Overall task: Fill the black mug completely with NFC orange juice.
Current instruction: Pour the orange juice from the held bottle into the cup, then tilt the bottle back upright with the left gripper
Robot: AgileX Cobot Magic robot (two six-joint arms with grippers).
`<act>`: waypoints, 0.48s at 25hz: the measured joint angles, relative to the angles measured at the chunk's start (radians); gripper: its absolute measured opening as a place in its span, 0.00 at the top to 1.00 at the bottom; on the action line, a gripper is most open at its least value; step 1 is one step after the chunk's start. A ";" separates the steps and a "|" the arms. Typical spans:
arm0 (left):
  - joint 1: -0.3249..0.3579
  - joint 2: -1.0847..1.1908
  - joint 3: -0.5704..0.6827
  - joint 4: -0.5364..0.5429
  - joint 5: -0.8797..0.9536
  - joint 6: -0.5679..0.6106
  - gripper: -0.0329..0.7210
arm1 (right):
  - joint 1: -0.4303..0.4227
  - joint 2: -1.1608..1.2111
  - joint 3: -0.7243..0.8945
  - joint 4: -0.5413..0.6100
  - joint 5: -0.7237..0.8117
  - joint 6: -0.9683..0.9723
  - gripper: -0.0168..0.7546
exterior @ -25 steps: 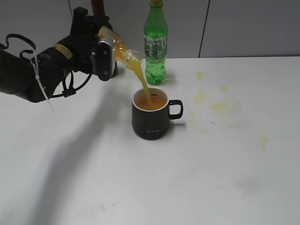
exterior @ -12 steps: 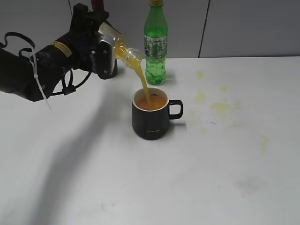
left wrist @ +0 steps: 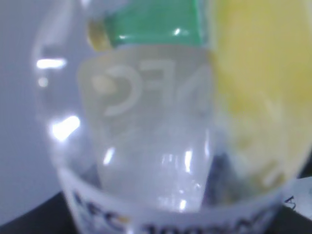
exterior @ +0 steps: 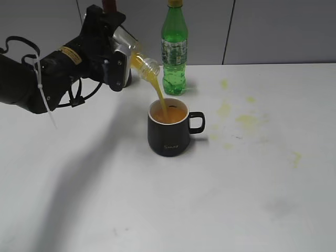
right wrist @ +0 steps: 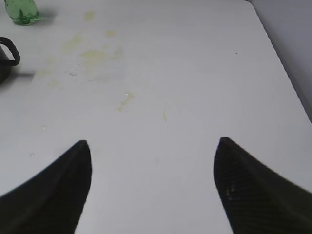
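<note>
Streaming opaque NFC orange juice (exterior: 157, 93) fills the matte black mug (exterior: 169, 135).

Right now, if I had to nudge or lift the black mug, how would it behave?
The black mug probably resists tipping: it is only a bit taller than wide and narrows just slightly toward its base. It likely feels heavy, since orange juice sits close to the rim, so a sharp push could slosh some out. The loop handle faces right, toward the right gripper's side.

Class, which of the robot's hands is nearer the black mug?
Left. The left hand holds the juice bottle tilted just up-left of the mug; the right hand hangs open far off to the mug's handle side.
</note>
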State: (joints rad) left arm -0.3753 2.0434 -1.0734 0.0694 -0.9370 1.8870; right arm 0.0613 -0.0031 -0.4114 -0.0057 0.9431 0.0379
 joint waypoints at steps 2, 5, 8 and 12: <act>0.000 0.000 0.000 0.010 -0.005 0.003 0.34 | 0.000 0.000 0.000 0.000 0.000 0.000 0.21; 0.000 0.000 -0.001 0.034 -0.012 0.020 0.34 | 0.000 0.000 0.000 0.000 0.000 0.000 0.21; 0.000 0.000 -0.001 0.053 -0.018 0.041 0.34 | 0.000 0.000 0.000 0.000 0.000 0.000 0.21; 0.000 0.000 -0.001 0.067 -0.023 0.054 0.34 | 0.000 0.000 0.000 0.000 0.000 0.000 0.21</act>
State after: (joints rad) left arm -0.3753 2.0434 -1.0748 0.1360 -0.9598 1.9410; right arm 0.0613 -0.0031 -0.4114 -0.0057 0.9431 0.0379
